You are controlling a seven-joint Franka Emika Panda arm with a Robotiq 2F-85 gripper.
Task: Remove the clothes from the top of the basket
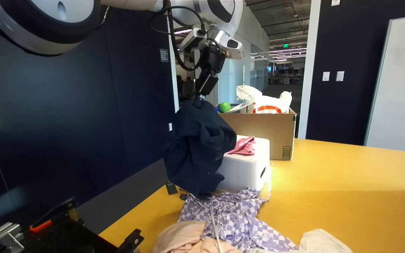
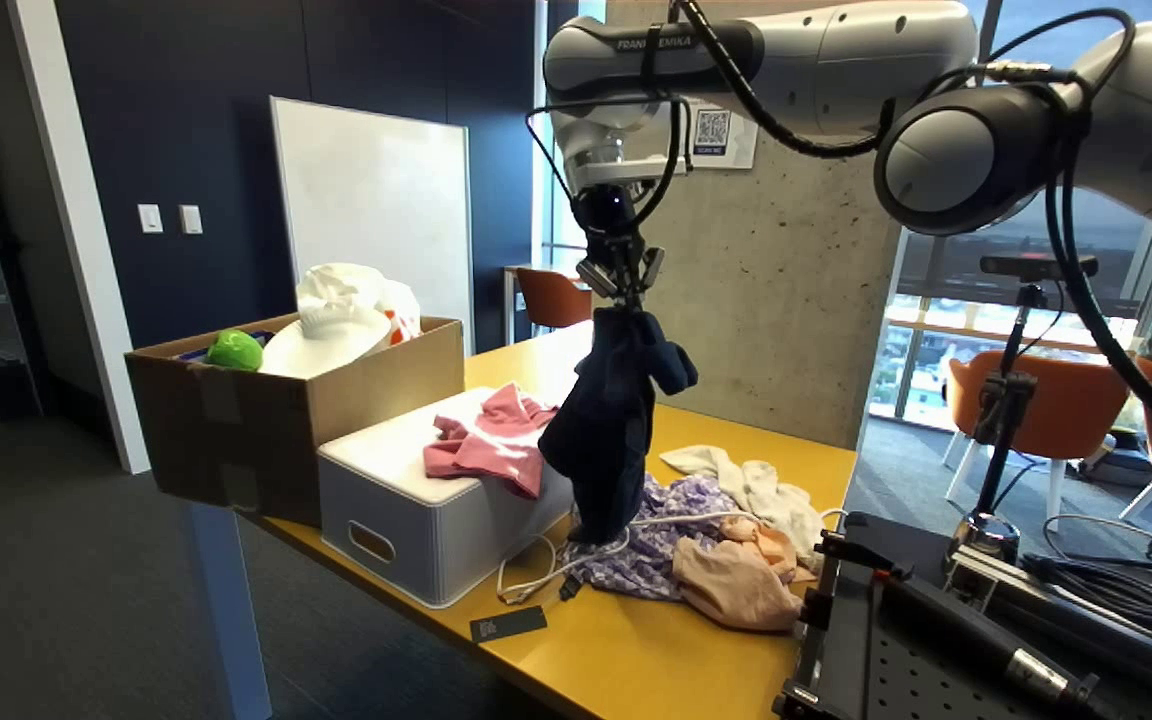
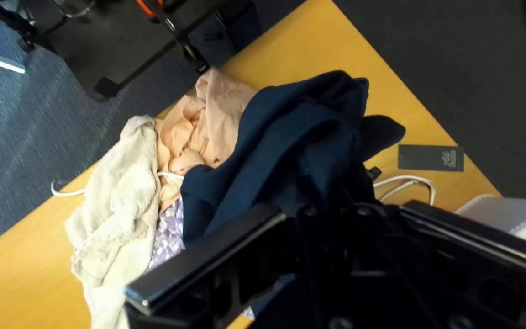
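Observation:
My gripper (image 1: 199, 102) is shut on a dark navy garment (image 1: 199, 151), which hangs below it in folds. In an exterior view the gripper (image 2: 626, 300) holds the navy garment (image 2: 596, 420) beside the basket (image 2: 436, 545), a white-grey box with a handle hole. In the wrist view the navy garment (image 3: 299, 132) bunches at the fingertips (image 3: 334, 212). A pink cloth (image 2: 496, 440) lies on top of the basket and drapes over its edge; it also shows in an exterior view (image 1: 243, 146). The basket's corner shows in the wrist view (image 3: 505, 212).
A purple checked cloth (image 1: 237, 218), a peach cloth (image 2: 736, 590) and a cream cloth (image 3: 112, 201) lie in a pile on the yellow table. A cardboard box (image 2: 386, 390) with a green ball and white bags stands behind the basket. A dark tag (image 2: 508, 624) lies near the table edge.

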